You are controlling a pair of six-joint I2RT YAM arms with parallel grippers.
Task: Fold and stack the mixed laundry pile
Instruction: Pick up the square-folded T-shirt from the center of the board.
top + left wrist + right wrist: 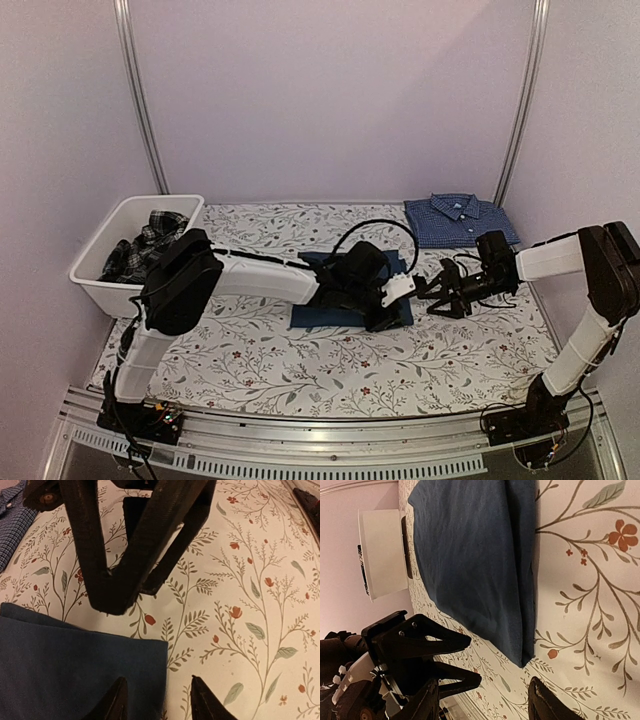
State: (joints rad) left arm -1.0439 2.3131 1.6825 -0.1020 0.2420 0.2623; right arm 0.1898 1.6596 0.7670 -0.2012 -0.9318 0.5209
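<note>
Overhead arrangement of a table covered by a floral tablecloth (250, 370), with the laundry divided among three places. The dark blue T-shirt (325, 318) is laid folded at the centre of the frame. The blue-and-white check shirt (460, 220) is laid folded at the upper right, collar toward the top, close beside it. The black-and-white plaid piece (150, 240) is bundled inside the white tub (100, 275) at the left edge of the table. The left gripper (392, 316) is positioned over the T-shirt's lower right corner, and the right gripper (432, 294) is held just to its right, the two sets of fingers near each other. In the left wrist view the left jaws are seen apart at the bottom edge, one fingertip (116, 702) over the T-shirt's edge and the other over bare tablecloth. The corner of the cloth lies between them and nothing is clamped; contact with the fabric cannot be told. In the right wrist view the right jaws are likewise apart at the bottom edge — set over the tablecloth just beside the T-shirt's corner, with nothing held. The left gripper is shown at the lower left of that view, its fingers spread.
</note>
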